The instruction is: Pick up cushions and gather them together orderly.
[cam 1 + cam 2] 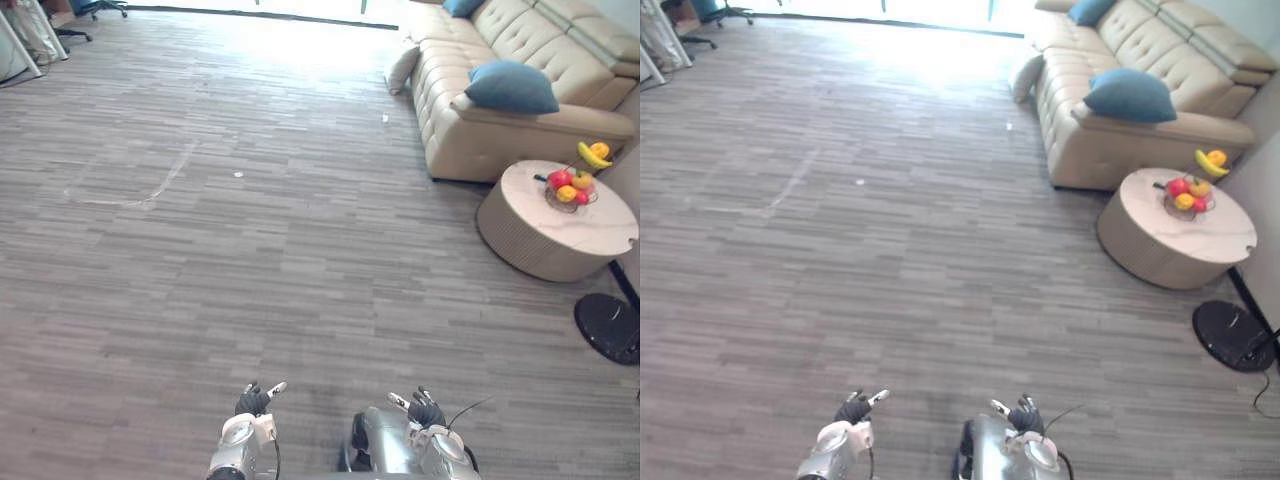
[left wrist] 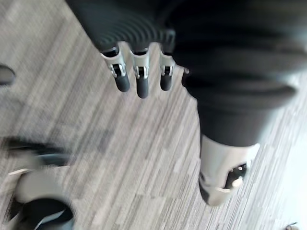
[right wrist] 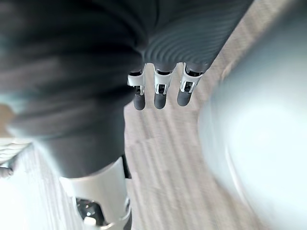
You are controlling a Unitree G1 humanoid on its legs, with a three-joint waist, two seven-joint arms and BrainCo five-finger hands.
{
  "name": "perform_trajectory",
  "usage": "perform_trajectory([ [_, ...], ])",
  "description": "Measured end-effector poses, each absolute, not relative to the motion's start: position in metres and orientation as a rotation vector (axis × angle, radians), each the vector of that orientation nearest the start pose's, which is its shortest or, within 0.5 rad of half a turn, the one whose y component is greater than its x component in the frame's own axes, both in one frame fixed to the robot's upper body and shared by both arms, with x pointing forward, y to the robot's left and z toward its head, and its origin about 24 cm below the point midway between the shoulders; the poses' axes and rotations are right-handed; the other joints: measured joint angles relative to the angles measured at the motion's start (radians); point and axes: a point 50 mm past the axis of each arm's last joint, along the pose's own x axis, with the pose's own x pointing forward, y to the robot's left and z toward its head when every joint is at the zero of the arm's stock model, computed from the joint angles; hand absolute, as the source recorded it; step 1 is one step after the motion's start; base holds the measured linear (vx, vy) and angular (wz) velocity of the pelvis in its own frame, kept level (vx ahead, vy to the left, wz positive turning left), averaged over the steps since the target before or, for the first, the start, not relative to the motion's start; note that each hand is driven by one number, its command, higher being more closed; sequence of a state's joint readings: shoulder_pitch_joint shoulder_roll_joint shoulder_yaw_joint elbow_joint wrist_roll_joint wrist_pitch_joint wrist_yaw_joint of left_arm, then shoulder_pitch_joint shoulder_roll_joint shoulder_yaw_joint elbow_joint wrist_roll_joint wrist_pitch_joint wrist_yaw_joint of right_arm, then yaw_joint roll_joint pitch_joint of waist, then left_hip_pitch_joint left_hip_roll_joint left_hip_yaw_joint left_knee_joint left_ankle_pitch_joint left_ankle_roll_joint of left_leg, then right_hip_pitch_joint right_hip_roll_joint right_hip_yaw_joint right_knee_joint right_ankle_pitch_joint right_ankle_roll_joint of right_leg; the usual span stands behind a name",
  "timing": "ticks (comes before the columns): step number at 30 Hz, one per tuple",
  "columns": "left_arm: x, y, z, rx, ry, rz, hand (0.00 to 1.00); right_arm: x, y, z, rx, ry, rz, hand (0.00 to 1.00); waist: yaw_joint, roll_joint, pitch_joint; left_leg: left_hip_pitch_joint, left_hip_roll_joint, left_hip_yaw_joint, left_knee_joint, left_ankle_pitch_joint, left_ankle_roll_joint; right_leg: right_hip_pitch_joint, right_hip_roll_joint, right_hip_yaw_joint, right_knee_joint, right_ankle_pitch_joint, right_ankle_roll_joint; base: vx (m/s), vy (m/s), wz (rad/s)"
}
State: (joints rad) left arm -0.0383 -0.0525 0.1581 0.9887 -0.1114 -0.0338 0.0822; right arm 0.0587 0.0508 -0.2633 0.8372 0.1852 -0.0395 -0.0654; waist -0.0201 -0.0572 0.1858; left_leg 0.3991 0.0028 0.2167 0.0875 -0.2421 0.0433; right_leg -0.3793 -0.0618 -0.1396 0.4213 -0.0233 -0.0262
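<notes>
Both hands empty, fingers loose and straight: left hand (image 2: 142, 84), right hand (image 3: 160, 95). Blue cushion (image 1: 511, 86) sits at the sofa's (image 1: 500, 143) near arm end, well away; beige cushion (image 1: 402, 68) on the floor against the sofa front. Probably light and squashy: pinch an edge or corner.

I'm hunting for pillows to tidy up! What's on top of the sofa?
A big blue cushion lies on the sofa at its near end. A second blue cushion sits at the far end, partly out of view. What lies behind or under them is covered.
</notes>
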Motion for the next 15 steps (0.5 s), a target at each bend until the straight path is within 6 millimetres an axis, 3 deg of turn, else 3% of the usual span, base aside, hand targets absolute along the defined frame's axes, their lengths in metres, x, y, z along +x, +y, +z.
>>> perform_trajectory([
  [1,0.152,0.151,-0.145,-0.184,0.936,0.232,0.0,0.144,-0.185,-0.137,0.283,0.842,-0.401,0.0,-0.001,0.024,-0.001,0.008,0.012,-0.015,-0.001,0.003,0.0,-0.003,0.012,-0.007,0.025,-0.031,-0.005,0.6,-0.158,0.34],
  [3,0.145,0.154,-0.148,-0.195,0.951,0.257,0.0,0.146,-0.19,-0.136,0.271,0.831,-0.411,0.0,0.003,0.048,0.002,-0.013,0.037,-0.073,0.08,0.038,-0.046,-0.012,0.011,-0.022,0.128,-0.123,-0.051,0.59,-0.19,0.07],
  [4,0.142,0.156,-0.149,-0.193,0.958,0.263,0.0,0.146,-0.192,-0.135,0.269,0.828,-0.419,0.0,0.002,0.063,-0.001,-0.044,0.057,-0.104,0.197,0.055,-0.074,0.022,0.019,-0.043,0.142,-0.169,-0.064,0.64,-0.225,0.21],
  [5,0.143,0.156,-0.148,-0.194,0.953,0.264,0.0,0.145,-0.191,-0.135,0.267,0.83,-0.417,0.0,0.001,0.068,0.0,-0.092,0.075,-0.13,0.321,0.087,-0.129,0.056,0.03,-0.048,0.132,-0.191,-0.066,0.54,-0.178,0.28],
  [6,0.146,0.156,-0.146,-0.199,0.933,0.267,0.0,0.146,-0.19,-0.136,0.264,0.832,-0.409,0.0,-0.002,0.074,0.003,-0.192,0.107,-0.155,0.541,0.176,-0.247,0.114,0.048,-0.052,0.095,-0.213,-0.073,0.54,-0.167,0.25],
  [7,0.147,0.157,-0.144,-0.208,0.918,0.267,0.0,0.149,-0.188,-0.135,0.261,0.828,-0.396,0.0,0.003,0.086,0.011,-0.284,0.149,-0.138,0.739,0.174,-0.247,0.176,0.073,-0.057,0.05,-0.219,-0.08,0.51,-0.136,-0.01],
  [8,0.151,0.159,-0.141,-0.223,0.894,0.28,0.0,0.15,-0.179,-0.135,0.265,0.837,-0.377,0.0,0.014,0.083,0.019,-0.374,0.189,-0.096,0.9,0.123,-0.205,0.26,0.093,-0.051,-0.005,-0.224,-0.089,0.5,-0.113,-0.27],
  [10,0.15,0.161,-0.139,-0.233,0.874,0.298,0.0,0.152,-0.167,-0.136,0.276,0.848,-0.345,0.0,0.03,0.072,0.023,-0.484,0.193,-0.034,0.93,0.054,-0.16,0.368,0.097,-0.027,-0.084,-0.234,-0.097,0.43,-0.055,-0.46],
  [11,0.152,0.162,-0.136,-0.24,0.852,0.303,0.0,0.152,-0.162,-0.137,0.28,0.857,-0.332,0.0,0.036,0.06,0.022,-0.555,0.196,0.03,0.851,0.023,-0.124,0.43,0.097,0.007,-0.145,-0.245,-0.101,0.4,-0.021,-0.54],
  [12,0.153,0.163,-0.135,-0.241,0.843,0.307,0.0,0.152,-0.161,-0.137,0.278,0.86,-0.324,0.0,0.04,0.064,0.017,-0.582,0.197,0.057,0.795,0.012,-0.116,0.455,0.096,0.027,-0.169,-0.247,-0.097,0.42,0.025,-0.83],
  [15,0.149,0.165,-0.136,-0.245,0.84,0.323,0.0,0.149,-0.162,-0.14,0.276,0.881,-0.331,0.0,0.068,0.084,0.013,-0.635,0.161,0.096,0.366,0.045,-0.136,0.585,0.078,0.111,-0.26,-0.263,-0.039,0.55,0.126,-0.85],
])
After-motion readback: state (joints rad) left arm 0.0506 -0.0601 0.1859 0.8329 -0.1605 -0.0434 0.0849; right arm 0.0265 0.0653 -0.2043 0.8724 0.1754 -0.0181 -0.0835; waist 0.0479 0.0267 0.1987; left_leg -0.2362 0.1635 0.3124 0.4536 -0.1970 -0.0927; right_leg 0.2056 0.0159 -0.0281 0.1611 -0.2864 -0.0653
